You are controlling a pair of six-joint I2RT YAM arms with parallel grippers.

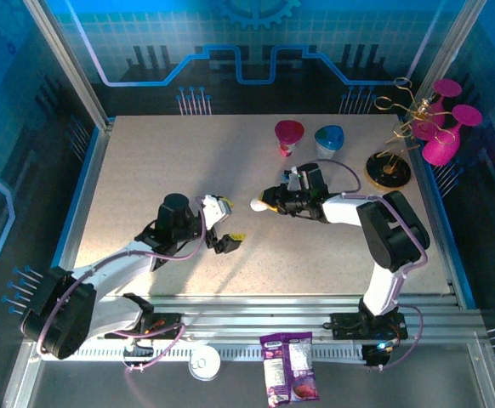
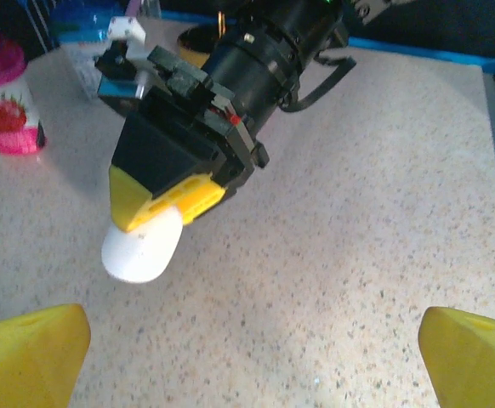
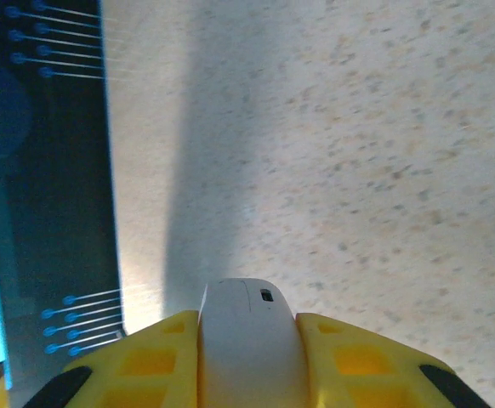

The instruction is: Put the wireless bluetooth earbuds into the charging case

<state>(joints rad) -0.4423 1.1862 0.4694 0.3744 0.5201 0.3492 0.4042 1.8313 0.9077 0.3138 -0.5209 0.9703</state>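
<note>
The white pebble-shaped charging case [image 1: 254, 206] is held off the table near the middle, and my right gripper [image 1: 265, 205] is shut on it. Seen from the right wrist, the case [image 3: 247, 340] sits closed between the two yellow fingers [image 3: 145, 361], its seam and small port facing out. The left wrist view has the same case [image 2: 141, 246] sticking out of the right gripper [image 2: 158, 200]. My left gripper [image 1: 230, 240] stands open just left of and nearer than the case, with bare table between its fingertips [image 2: 26, 353]. The earbuds are out of view.
A pink cup [image 1: 288, 136] and a blue cup [image 1: 328, 138] stand at the back. A gold rack [image 1: 394, 144] with pink glasses is at the back right. A snack bag [image 1: 288, 367] and a white lid [image 1: 205, 364] lie beyond the near rail.
</note>
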